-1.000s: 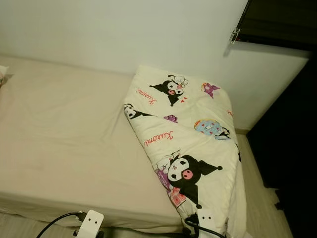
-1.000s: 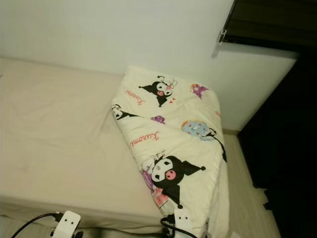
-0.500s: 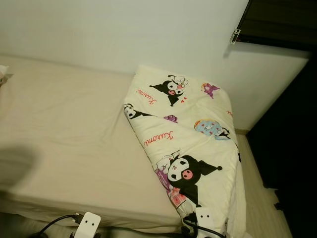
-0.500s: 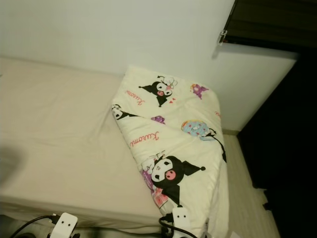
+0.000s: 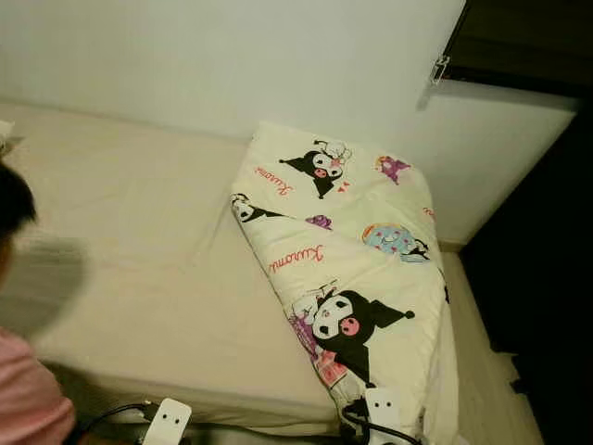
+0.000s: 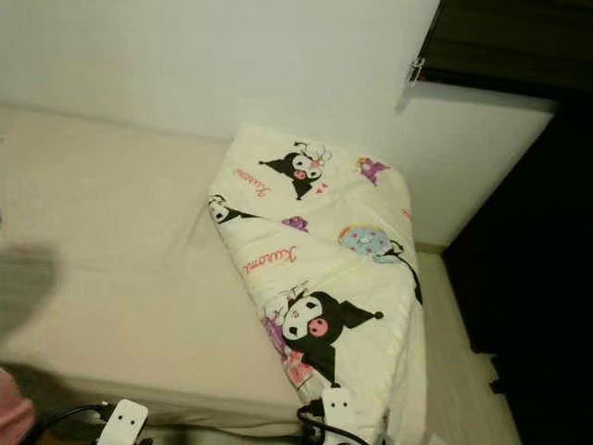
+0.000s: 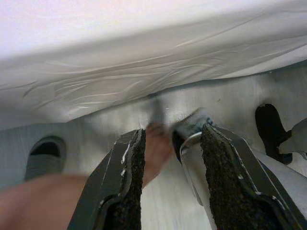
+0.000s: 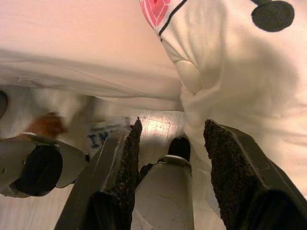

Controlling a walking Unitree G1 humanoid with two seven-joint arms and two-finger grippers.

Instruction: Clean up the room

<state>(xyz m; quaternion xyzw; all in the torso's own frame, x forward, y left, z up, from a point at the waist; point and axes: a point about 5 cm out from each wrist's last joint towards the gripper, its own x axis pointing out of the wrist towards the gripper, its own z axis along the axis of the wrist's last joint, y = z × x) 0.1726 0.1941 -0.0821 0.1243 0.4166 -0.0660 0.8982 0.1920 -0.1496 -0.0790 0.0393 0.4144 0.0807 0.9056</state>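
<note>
Both arms hang idle below the bed (image 5: 139, 278), left gripper (image 7: 170, 177) and right gripper (image 8: 168, 167) fingers apart, folded quilt (image 5: 352, 250) likely already tidied.

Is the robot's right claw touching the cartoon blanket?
Apart. In the right wrist view the open right gripper hangs over the floor, its fingers short of the blanket.

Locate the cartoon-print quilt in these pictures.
In the eye views, the folded cartoon-print quilt lies on the right end of the bed, by the white wall.
</note>
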